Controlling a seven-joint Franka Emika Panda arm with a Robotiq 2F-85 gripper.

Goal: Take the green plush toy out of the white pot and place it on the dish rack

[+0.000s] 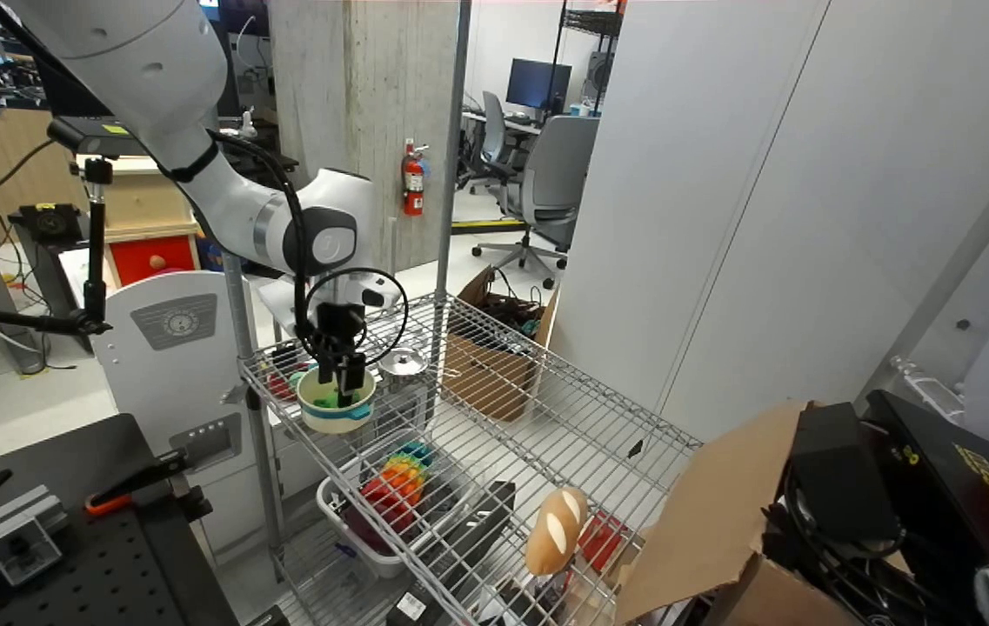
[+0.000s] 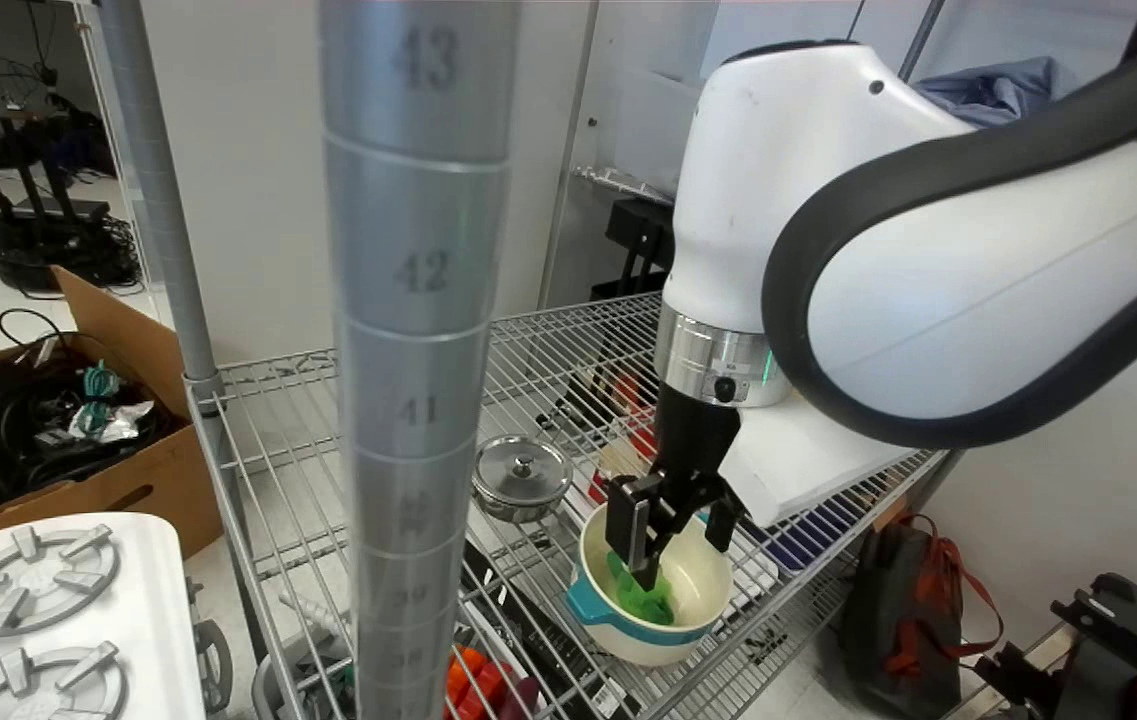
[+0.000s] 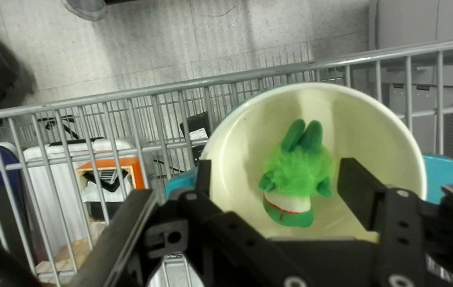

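Observation:
The green plush toy (image 3: 300,171) lies inside the white pot (image 3: 369,119), which is cream inside with teal handles. The toy also shows in both exterior views (image 1: 330,401) (image 2: 643,600), partly behind the gripper. The pot (image 1: 329,424) (image 2: 648,648) stands upright near a corner of the wire shelf. My gripper (image 3: 276,173) is open and points down over the pot's mouth. Its fingers stand apart on either side of the toy in the wrist view, with nothing between them touching. The gripper also shows in both exterior views (image 1: 337,389) (image 2: 685,555). I cannot make out the dish rack.
A lidded steel pot (image 1: 403,362) stands on the wire shelf (image 1: 507,439) beside the white pot. A shelf post (image 2: 418,300) rises at the shelf's corner. A bread loaf (image 1: 557,530) and a cardboard box (image 1: 703,522) are farther along. A tub (image 1: 385,565) sits below.

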